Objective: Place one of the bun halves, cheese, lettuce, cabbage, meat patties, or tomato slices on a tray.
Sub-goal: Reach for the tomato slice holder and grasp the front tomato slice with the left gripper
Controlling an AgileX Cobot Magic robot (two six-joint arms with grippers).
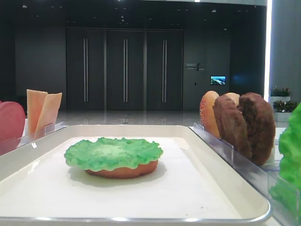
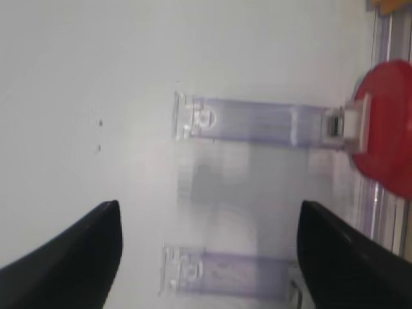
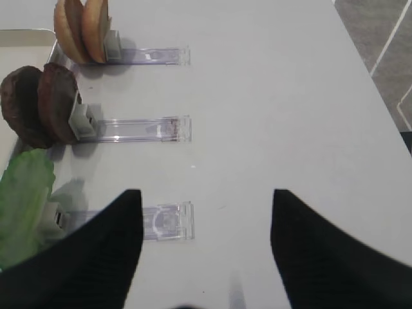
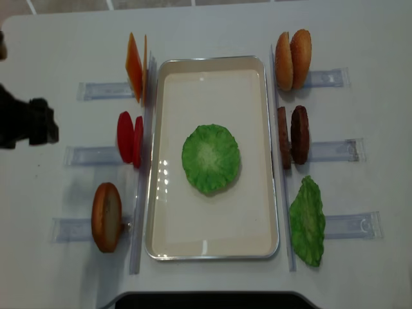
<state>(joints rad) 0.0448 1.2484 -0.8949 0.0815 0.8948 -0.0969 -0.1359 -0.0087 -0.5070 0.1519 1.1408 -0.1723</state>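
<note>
The white tray (image 4: pixel 213 244) lies in the middle of the table (image 4: pixel 360 38), its long axis running from the near edge to the far edge. At its centre a lettuce (image 4: pixel 211 158) leaf lies flat on a bun half (image 1: pixel 123 170), ruffled side up. The tomato slices (image 4: pixel 129 139) stand on edge in a clear holder (image 4: pixel 90 155) beside the tray's left rim; the meat patties (image 4: pixel 293 136) stand the same way along the right rim. The left claw (image 2: pixel 209 254) hangs over the table's left side with jaws wide apart and holds nothing. The right claw (image 3: pixel 206 244) is also spread open and empty.
</note>
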